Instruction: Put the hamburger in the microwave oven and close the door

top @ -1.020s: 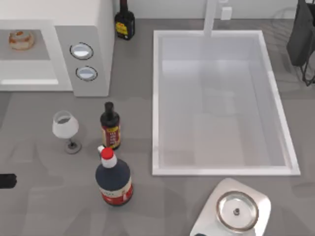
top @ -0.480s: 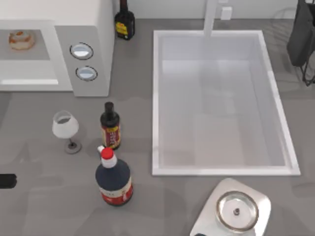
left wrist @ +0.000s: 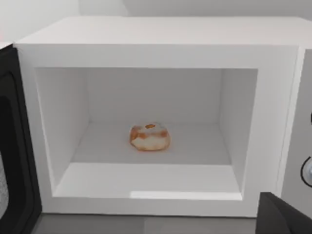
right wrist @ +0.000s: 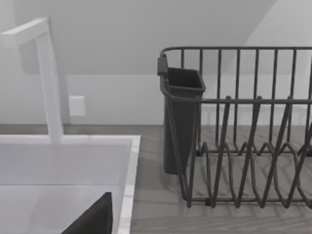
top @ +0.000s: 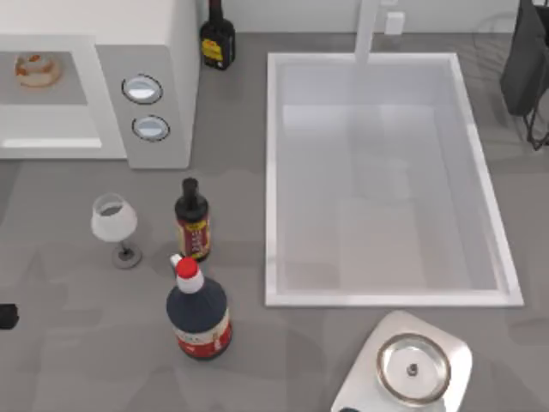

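Note:
The hamburger (top: 37, 69) lies on the floor of the microwave oven (top: 171, 34) at the table's back left. The left wrist view looks straight into the white cavity, where the hamburger (left wrist: 149, 137) sits near the middle of the microwave oven (left wrist: 161, 34). The door (left wrist: 13, 146) stands swung open beside the cavity, showing its dark inner face. A dark bit of my left gripper (left wrist: 285, 218) is in the corner of that view, well back from the oven. My left arm (top: 5, 316) pokes in at the table's left edge. A dark part of my right gripper (right wrist: 93, 219) shows at the front, by the scale.
A wine glass (top: 114, 225) and two dark bottles (top: 192, 221) (top: 198, 313) stand in front of the oven, another bottle (top: 217, 39) to the right of it. A large white sink (top: 382, 176) with a faucet (right wrist: 48, 78) fills the middle right. A dish rack (right wrist: 243, 126) is at the back right, a scale (top: 412, 367) at the front.
The dark end of my left arm has drawn back toward the table's left edge, so less of it is in the top view. Nothing else has moved.

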You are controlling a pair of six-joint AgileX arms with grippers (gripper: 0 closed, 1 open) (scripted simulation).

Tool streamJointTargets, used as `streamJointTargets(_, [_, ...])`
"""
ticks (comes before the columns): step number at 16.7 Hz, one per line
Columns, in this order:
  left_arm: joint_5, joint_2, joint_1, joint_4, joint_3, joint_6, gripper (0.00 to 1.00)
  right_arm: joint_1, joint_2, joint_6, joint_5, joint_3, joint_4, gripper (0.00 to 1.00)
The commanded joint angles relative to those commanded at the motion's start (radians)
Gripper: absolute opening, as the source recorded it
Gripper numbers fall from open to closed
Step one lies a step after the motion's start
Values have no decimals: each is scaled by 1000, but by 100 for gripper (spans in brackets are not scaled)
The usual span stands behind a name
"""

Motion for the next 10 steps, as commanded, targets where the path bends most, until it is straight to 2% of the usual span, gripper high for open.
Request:
streamJointTargets(5, [101,-30,88,-44,13,-1,0,0,0,0,0,0,0,100])
streamJointTargets(10, [103,-25,87,-41,14,0,0,0,0,0,0,0,0,100])
